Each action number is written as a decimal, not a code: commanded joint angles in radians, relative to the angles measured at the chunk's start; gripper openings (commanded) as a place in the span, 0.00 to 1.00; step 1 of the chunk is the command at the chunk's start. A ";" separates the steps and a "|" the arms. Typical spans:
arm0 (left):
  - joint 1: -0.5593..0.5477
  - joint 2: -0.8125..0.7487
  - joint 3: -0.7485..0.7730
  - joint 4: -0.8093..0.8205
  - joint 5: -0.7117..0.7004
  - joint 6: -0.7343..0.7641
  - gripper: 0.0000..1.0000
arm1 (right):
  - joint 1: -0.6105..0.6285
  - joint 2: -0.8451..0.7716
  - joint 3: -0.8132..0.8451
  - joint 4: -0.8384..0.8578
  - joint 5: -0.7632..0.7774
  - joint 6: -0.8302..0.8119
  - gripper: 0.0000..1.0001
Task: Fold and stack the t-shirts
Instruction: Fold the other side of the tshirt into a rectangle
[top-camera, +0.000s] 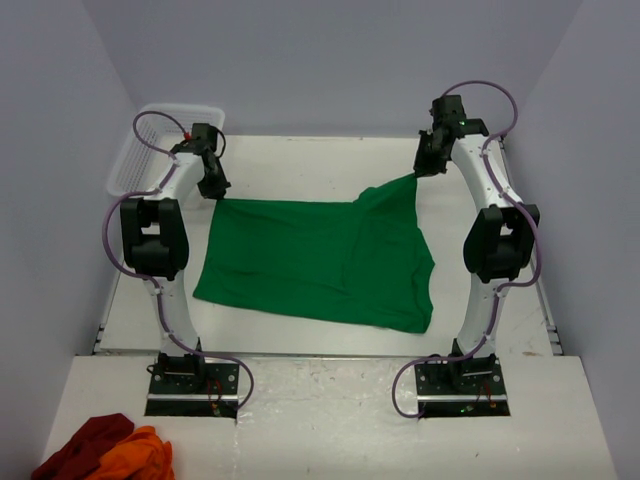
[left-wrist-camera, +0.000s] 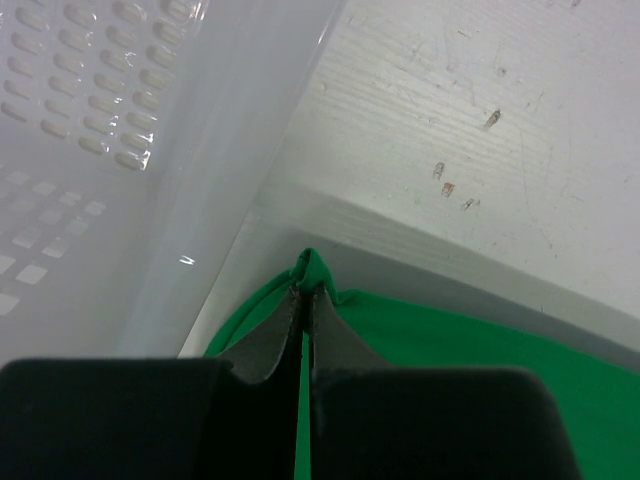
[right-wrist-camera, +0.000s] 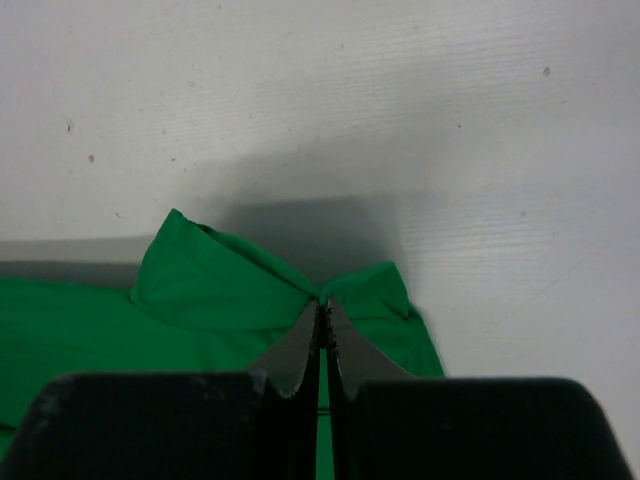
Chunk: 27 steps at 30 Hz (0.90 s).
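Left claw (left-wrist-camera: 305, 292), seen close from its wrist camera: the two dark fingers are pressed together, pinching a small peak of the green t-shirt (top-camera: 320, 260) between their tips. Just beyond the tips, green cloth spreads to the right over the white tabletop (top-camera: 300, 160). To the left of this claw stands a clear plastic basket (left-wrist-camera: 100, 150) with slotted walls, close beside the pinched corner.

Right claw (right-wrist-camera: 322, 305), seen from its own wrist camera: the fingers are likewise closed tight on a fold of the same shirt. Cloth puckers up on both sides of the tips and casts a shadow on the tabletop behind it.

From above, the shirt lies spread between the two arms, in the middle of the tabletop. The left claw holds its far left corner low. The right claw holds its far right corner raised, so the cloth rises to a point there. The near edge lies flat.

On the near shelf at bottom left, beside the left arm's base, a red cloth (top-camera: 85, 445) and an orange cloth (top-camera: 140, 458) lie bunched together.
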<state>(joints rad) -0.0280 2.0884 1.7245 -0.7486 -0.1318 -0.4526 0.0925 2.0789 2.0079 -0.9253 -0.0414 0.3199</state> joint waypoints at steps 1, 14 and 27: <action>0.013 -0.065 0.020 0.026 0.004 0.006 0.00 | -0.005 -0.079 -0.009 0.026 -0.006 -0.007 0.00; 0.011 -0.076 0.001 0.041 0.008 0.002 0.00 | -0.007 -0.083 -0.032 0.048 -0.002 -0.010 0.00; 0.011 -0.163 -0.075 0.068 0.020 -0.012 0.00 | 0.000 -0.172 -0.156 0.109 -0.003 -0.008 0.00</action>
<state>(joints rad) -0.0284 2.0216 1.6768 -0.7193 -0.1223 -0.4534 0.0925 2.0087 1.8893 -0.8703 -0.0441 0.3199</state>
